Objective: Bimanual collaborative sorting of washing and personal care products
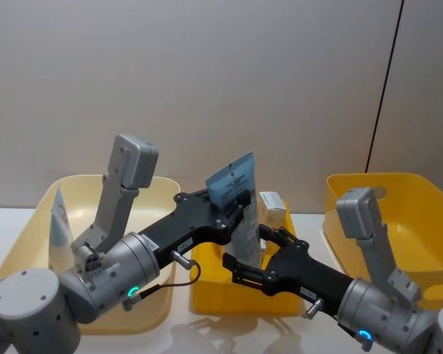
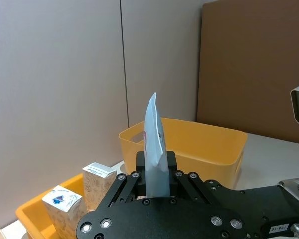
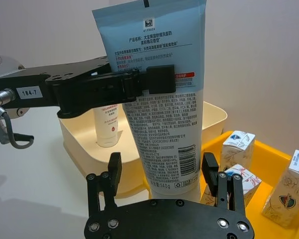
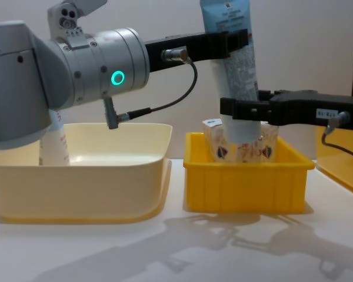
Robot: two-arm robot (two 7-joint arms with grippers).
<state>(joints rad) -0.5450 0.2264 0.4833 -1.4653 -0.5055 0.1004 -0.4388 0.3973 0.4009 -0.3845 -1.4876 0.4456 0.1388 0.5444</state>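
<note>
Standing upright over the small yellow bin [image 4: 247, 182], crimped end up: pale-blue tube [image 3: 159, 129] | left gripper [image 3: 159, 79] pinches its upper half, arm stretched across from the left | right gripper [image 3: 162, 164] lower down, fingers spread astride the tube, gaps either side | white cartons [image 3: 236, 147] in bin.

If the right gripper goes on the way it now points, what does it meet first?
The pale-blue tube: it stands between the open fingers of the right gripper, held higher up by the left gripper. The palm would likely touch it first; depth is unclear.
</note>
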